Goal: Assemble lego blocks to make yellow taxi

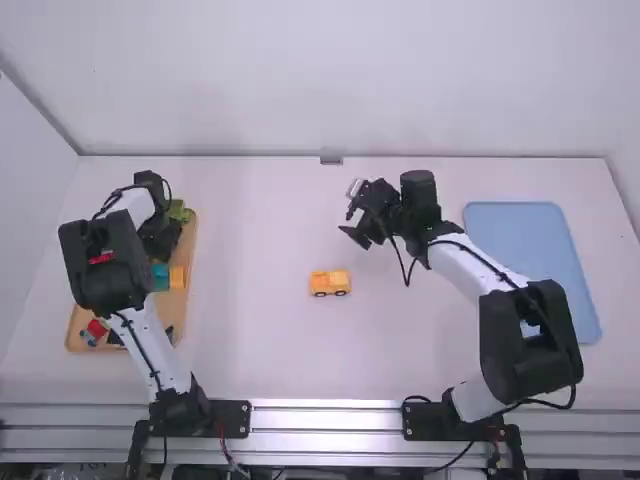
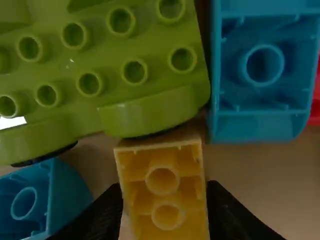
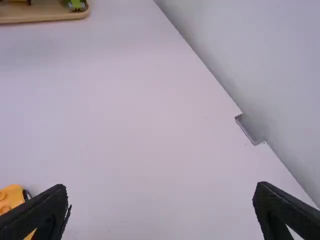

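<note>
From where I stand, the left arm rises from its base at about half past seven, its dark elbow bulging outward, then leans inward so the left gripper (image 1: 160, 238) dips low between nine and ten o'clock, over the wooden tray (image 1: 190, 300). Its fingers are set narrow, one on each side of a yellow block (image 2: 164, 200) that lies with its hollow underside up; whether they touch it, I can't tell. A green studded piece (image 2: 127, 75) and a hollow blue block (image 2: 262, 100) lie just beside that block.

The right arm climbs from its base near five o'clock, folds at a big black elbow, and slants back across to a raised wrist. There the right gripper (image 1: 352, 217) hangs around half past twelve, pointing toward nine, its fingers spread wide with nothing between them.

The little yellow vehicle (image 1: 330, 282) sits upright on its dark wheels at the middle of the white surface (image 1: 260, 345), well apart from the left gripper. A blue tray (image 1: 535, 250) lies at three o'clock.
</note>
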`<state>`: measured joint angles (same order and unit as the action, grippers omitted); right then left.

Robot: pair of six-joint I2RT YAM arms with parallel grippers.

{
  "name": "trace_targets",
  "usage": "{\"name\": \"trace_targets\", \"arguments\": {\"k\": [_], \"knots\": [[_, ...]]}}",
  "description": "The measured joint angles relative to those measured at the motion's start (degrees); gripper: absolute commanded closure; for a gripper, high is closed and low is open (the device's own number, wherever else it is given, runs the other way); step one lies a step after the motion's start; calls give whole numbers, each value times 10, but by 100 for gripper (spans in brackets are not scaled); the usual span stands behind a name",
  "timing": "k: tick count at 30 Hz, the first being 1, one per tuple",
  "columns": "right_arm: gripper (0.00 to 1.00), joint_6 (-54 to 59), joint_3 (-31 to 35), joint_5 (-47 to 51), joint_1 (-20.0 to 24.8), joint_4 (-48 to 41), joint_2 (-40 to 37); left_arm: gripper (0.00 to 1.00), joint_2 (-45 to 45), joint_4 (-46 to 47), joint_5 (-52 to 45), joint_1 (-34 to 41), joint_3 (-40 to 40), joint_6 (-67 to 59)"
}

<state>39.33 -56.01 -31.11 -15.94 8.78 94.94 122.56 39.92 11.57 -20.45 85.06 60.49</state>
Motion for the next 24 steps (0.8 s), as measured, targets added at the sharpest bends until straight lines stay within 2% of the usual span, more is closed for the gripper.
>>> {"name": "trace_targets", "arguments": {"k": [12, 20, 23, 24], "knots": [[2, -2, 0, 0, 5, 0, 0, 59, 0, -21, 7, 0, -3, 12], [1, -2, 0, 0, 5, 0, 0, 71, 0, -22, 8, 0, -11, 13], [1, -2, 0, 0, 5, 0, 0, 77, 0, 5, 9, 0, -2, 12], [1, -2, 0, 0, 5, 0, 0, 82, 0, 16, 10, 0, 2, 12]]}}
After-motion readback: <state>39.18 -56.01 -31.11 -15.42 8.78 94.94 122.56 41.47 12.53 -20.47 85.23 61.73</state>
